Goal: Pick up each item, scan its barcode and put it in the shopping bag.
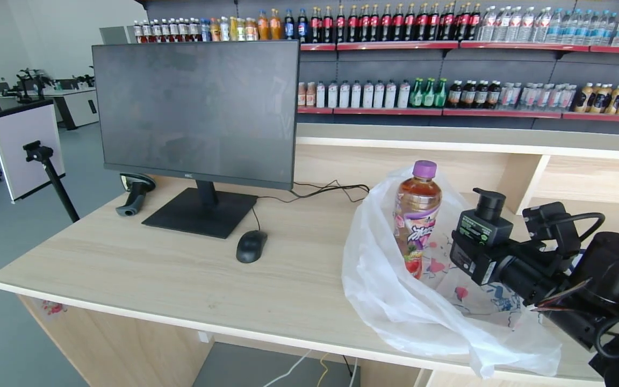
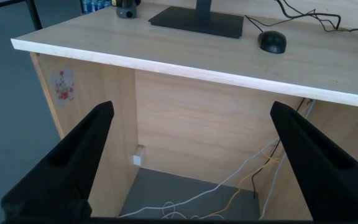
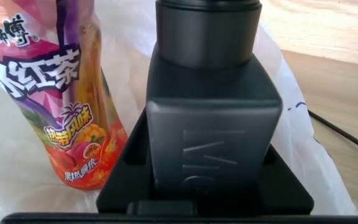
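Observation:
A tea bottle (image 1: 417, 220) with a purple cap stands upright inside the open white plastic shopping bag (image 1: 395, 301) on the right of the desk. My right gripper (image 1: 473, 252) hangs over the bag, just right of the tea bottle (image 3: 48, 93). It is shut on a dark square bottle (image 1: 481, 220) with a round black cap, seen close up as dark bottle (image 3: 213, 124). The handheld barcode scanner (image 1: 135, 194) rests at the desk's back left. My left gripper (image 2: 191, 162) is open and holds nothing, in front of the desk above the height of its top.
A monitor (image 1: 196, 113) on a flat stand and a black mouse (image 1: 251, 245) occupy the middle of the wooden desk (image 1: 180, 279), with cables behind them. A raised counter runs behind the bag. Shelves of drinks line the far wall.

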Motion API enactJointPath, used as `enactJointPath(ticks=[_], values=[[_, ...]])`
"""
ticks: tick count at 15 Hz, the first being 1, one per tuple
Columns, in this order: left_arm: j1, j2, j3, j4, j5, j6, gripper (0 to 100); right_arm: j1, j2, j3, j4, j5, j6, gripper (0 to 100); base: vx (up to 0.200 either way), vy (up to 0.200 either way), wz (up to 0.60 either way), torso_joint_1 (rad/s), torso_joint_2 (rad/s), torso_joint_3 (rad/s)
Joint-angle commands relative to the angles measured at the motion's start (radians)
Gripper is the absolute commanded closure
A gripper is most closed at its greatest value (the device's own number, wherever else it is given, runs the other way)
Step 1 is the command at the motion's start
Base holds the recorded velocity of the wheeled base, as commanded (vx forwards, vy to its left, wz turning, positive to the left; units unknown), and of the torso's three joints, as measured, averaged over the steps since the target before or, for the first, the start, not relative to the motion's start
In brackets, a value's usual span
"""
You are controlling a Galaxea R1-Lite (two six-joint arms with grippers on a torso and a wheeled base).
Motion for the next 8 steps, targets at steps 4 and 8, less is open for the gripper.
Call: enactJointPath(ticks=[4,8], values=[[0.000,0.000,0.000,0.000,0.000,0.000,0,-0.037,0.020,0.008,-0.001,0.001,0.000,100,0.000,0.000,0.00,0.000,0.00,0.000],[0.000,0.000,0.000,0.000,0.000,0.000,0,-0.035,0.049,0.021,-0.001,0.001,0.000,100,0.000,0.000,0.00,0.000,0.00,0.000]])
